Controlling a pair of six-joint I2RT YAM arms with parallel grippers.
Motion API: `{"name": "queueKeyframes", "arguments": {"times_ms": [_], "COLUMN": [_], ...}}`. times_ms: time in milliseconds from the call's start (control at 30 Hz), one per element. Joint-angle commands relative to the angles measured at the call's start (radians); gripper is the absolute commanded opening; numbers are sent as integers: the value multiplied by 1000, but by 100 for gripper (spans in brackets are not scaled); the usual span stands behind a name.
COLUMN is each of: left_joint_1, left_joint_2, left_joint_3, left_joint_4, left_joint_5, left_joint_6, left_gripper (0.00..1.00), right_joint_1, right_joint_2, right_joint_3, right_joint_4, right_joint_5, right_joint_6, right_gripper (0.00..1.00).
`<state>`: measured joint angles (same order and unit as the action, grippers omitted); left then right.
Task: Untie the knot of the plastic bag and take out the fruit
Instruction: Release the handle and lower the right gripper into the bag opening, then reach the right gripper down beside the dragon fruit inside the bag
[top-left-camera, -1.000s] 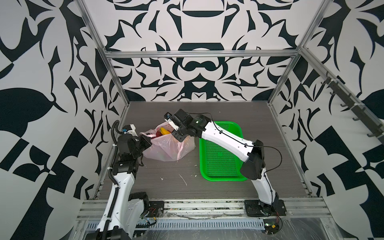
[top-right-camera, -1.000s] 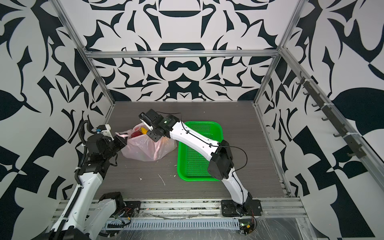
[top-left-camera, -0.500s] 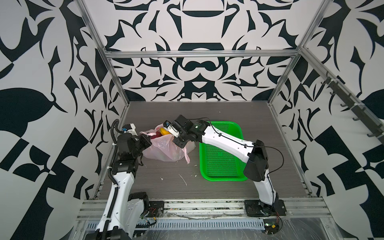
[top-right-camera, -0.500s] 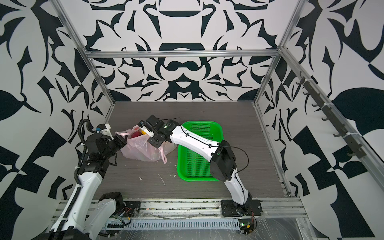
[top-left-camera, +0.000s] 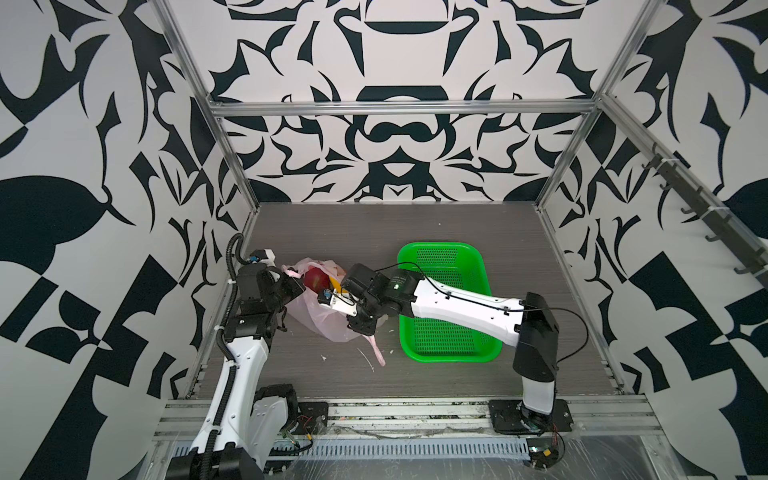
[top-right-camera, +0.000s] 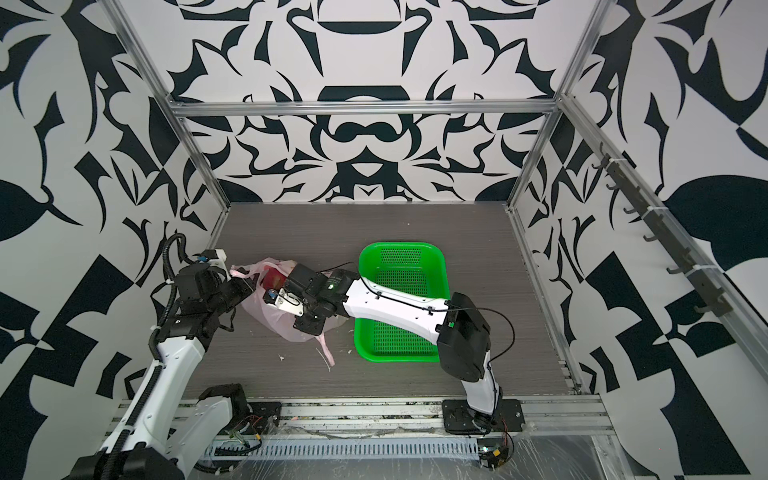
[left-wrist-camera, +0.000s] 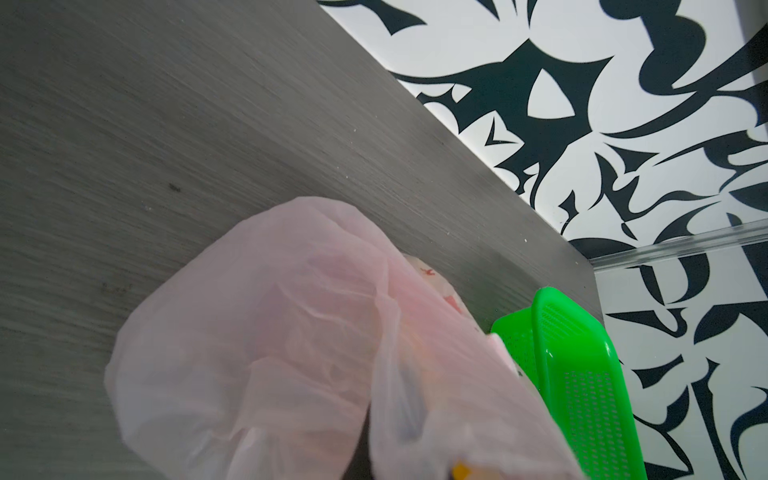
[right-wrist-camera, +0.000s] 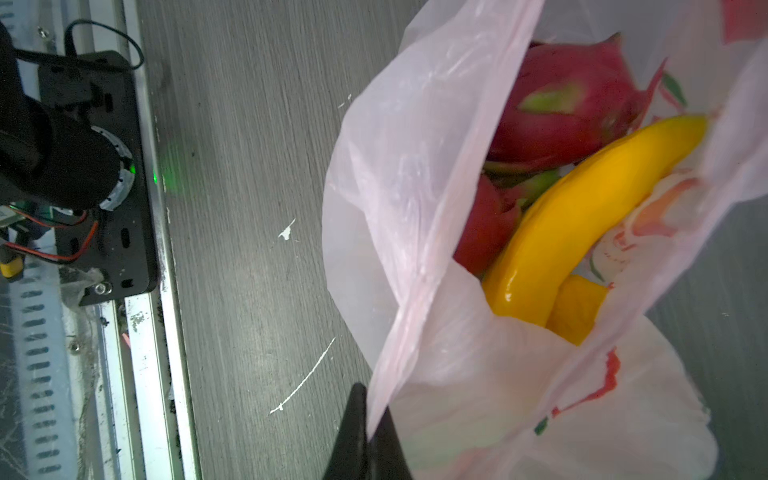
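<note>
Both arms now have a hold on the plastic bag (top-left-camera: 328, 324), and that is the change that matters. A second ago the right gripper (top-left-camera: 360, 327) stood half spread above the bag's mouth. It has since dropped to the near rim and pressed its fingers (right-wrist-camera: 357, 432) together on a fold of the pink film, as the right wrist view shows plainly. The left gripper (top-left-camera: 297, 289) has not moved. It is closed at the bag's far-left side and seems to be pinching the film there, though its fingertips are hidden in every view. The bag sits on the table (top-left-camera: 374, 224) between the two arms, just beside the green basket (top-left-camera: 436, 246). I can find no tied knot. The mouth gapes, and a loose handle strip (top-left-camera: 376, 353) trails on the table in front of the bag, so the untying looks done. Inside lie a magenta dragon fruit (right-wrist-camera: 569, 108) and a yellow banana (right-wrist-camera: 582, 216), uncovered but not yet lifted out. With opposite rims gripped, pulling them apart should widen the mouth, but then neither gripper is free to take out the fruit.
</note>
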<state>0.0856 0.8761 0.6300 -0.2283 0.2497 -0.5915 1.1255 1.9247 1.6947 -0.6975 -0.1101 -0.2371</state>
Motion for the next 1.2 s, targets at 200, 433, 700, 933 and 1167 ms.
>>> {"name": "queueKeyframes", "arguments": {"times_ms": [200,433,700,933,1167], "left_joint_1": [8,8,8,8,8], "left_joint_2": [-46,-95,-76,-55,-89], "left_joint_3": [1,-71,-121,-131,-153], "left_joint_4": [-161,-166,-128,-119,-113], "left_joint_5": [-86,-168,-175,-175,-145], "left_joint_6": [16,-11,-12,-13,-28], "left_gripper": [0,0,0,0,0], "right_joint_1": [1,0,2,4,4], "right_joint_2": [10,39,-24,-115,-63], "right_joint_3": [-95,-141,-121,-96,-10], "right_joint_4": [-70,-9,-3,26,144], "right_joint_5": [-81,-72,-19,21,82], "right_joint_6": [-14,4,63,128,264], "right_gripper": [0,4,26,37,25]}}
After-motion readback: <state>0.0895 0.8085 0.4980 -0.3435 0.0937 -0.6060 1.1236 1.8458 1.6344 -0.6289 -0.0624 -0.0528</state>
